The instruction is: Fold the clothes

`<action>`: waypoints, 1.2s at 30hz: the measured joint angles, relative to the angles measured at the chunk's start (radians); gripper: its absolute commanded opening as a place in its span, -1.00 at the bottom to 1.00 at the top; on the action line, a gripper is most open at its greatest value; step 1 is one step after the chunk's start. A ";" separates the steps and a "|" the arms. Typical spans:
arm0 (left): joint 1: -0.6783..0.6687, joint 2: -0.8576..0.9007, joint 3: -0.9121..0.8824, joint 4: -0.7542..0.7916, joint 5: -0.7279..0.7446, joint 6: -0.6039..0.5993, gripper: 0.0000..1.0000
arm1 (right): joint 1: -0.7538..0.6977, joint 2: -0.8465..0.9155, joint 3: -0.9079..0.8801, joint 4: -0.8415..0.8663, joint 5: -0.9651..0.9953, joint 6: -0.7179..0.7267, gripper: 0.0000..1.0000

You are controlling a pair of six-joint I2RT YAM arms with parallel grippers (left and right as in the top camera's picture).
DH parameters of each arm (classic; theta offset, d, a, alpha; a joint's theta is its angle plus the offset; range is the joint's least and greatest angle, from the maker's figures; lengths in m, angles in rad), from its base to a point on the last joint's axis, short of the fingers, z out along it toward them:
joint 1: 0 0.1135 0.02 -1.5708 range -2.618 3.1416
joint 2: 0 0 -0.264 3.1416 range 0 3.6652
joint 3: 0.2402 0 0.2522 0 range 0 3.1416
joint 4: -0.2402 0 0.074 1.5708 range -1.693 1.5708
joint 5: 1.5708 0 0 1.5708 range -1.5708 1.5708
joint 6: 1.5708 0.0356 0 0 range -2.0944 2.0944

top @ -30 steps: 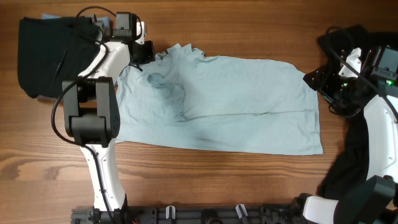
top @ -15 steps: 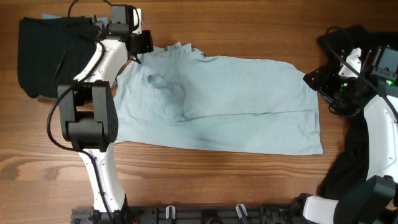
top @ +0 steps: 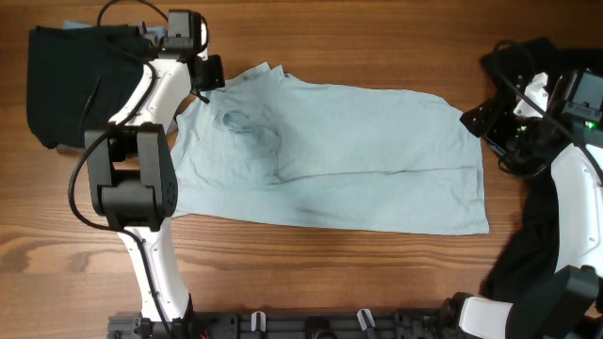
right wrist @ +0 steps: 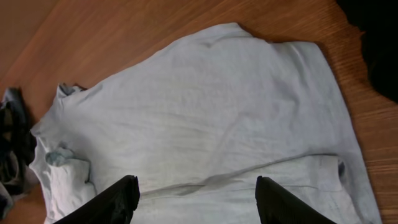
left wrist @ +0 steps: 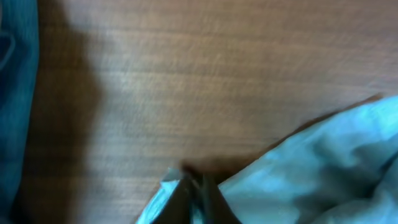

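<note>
A pale light-blue T-shirt [right wrist: 205, 118] is seen spread on the wooden worktop [right wrist: 93, 43], filling most of the frame. A crease is seen across its lower part, and a small bunched fold near its left edge. The right pincer [right wrist: 196, 200] is held above the shirt, its dark fingers well apart with nothing gripped. A black garment [right wrist: 376, 43] is seen at the upper right corner

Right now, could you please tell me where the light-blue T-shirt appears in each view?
Overhead: the light-blue T-shirt lies spread across the middle.
Left wrist: only a bunched edge, lower right.
Right wrist: fills most of the frame.
Shared landmark: the wooden table.
</note>
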 measured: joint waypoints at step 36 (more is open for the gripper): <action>-0.150 0.132 0.006 0.357 0.214 -0.003 -0.09 | 0.000 0.000 0.000 -0.003 0.006 0.000 0.30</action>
